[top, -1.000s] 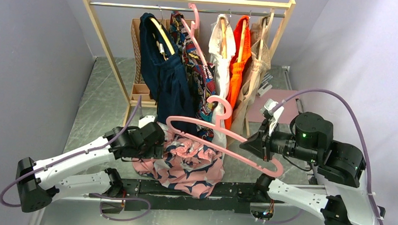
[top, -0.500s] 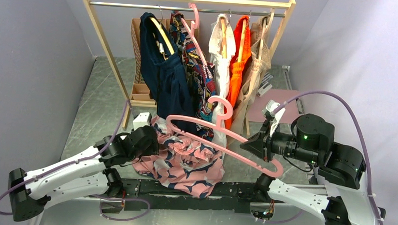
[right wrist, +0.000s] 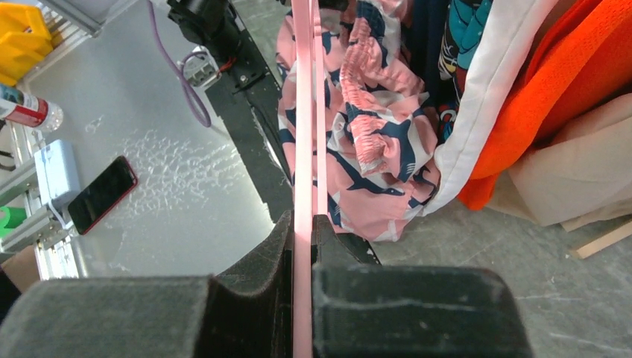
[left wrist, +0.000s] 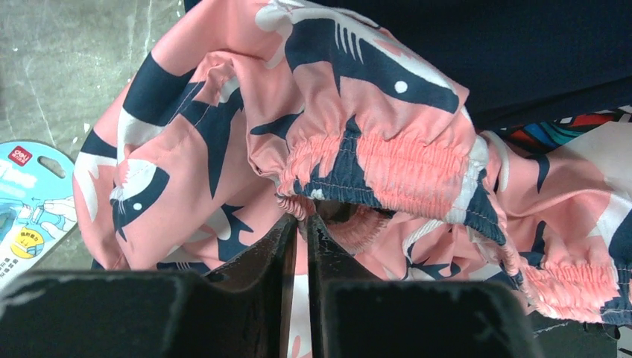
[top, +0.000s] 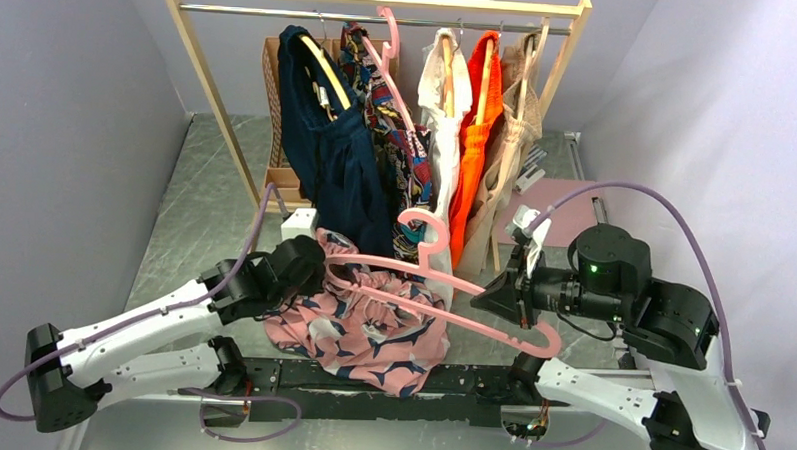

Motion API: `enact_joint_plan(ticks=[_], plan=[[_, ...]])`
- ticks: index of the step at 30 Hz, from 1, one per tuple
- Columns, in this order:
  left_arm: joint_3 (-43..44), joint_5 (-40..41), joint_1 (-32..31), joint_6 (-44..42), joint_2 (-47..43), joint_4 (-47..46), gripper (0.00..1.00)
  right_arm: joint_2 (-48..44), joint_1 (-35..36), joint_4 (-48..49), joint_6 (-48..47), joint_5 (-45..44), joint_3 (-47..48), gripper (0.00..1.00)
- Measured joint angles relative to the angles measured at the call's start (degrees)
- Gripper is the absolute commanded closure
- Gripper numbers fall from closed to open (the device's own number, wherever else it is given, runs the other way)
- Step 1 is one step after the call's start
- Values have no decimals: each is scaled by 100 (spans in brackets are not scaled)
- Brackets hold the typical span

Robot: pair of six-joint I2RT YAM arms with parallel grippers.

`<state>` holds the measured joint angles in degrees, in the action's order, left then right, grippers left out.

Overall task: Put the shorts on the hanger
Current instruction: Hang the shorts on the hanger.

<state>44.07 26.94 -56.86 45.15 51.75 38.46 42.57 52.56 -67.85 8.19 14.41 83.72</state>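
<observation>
Two arms: one reaches in from the lower left of the top view, the other from the lower right.
Left jaws: clenched on a fold of the shorts point(left wrist: 387, 149) just under the gathered waistband.
Right jaws: clamped flat on the hanger point(top: 442, 292) near its lower right end.
Shorts: centre of the top view, bunched up high on the left side, the rest heaped on the near edge of the bench point(top: 205, 208).
Hanger: above the shorts, sloping down to the right, hook pointing up at centre. Its left shoulder lies over the waistband.
In the way: the wooden rack point(top: 209, 88) stands right behind. The hem of its navy garment point(top: 332, 153) and a multicolour garment point(top: 397, 150) hang against the shorts, and a white garment point(top: 448, 137) drops behind the hook.
Further right on the rack: an orange garment point(top: 475, 128) and a beige garment point(top: 507, 159).
Around: a blue printed packet point(left wrist: 26, 201) lies at the left edge of the left wrist view, and a red-edged phone point(right wrist: 104, 195) lies at the left of the right wrist view.
</observation>
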Motion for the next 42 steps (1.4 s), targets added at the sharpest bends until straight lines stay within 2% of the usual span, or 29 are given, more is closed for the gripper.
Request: enact_joint_plan(ticks=[13,21,23,25,29,31,36,42], plan=[[258,57,2,-101,205,17,92,291,0,-212,33,-350,-153,100],[337,17,2,-96,28,42,86,769,4,-170,334,-1357,-236,100],[345,-48,2,-74,-11,79,82,752,2,-129,422,-1609,-317,100],[361,-140,2,-39,-39,149,73,671,2,-52,490,-1805,-389,100],[367,-376,2,37,-138,350,43,551,2,111,586,-1987,-487,100],[365,-492,2,61,-210,424,33,542,2,188,616,-2017,-538,100],[343,-699,2,7,-361,380,23,584,2,286,640,-2024,-577,100],[341,-645,2,-203,7,66,21,612,2,372,643,-2024,-605,100]])
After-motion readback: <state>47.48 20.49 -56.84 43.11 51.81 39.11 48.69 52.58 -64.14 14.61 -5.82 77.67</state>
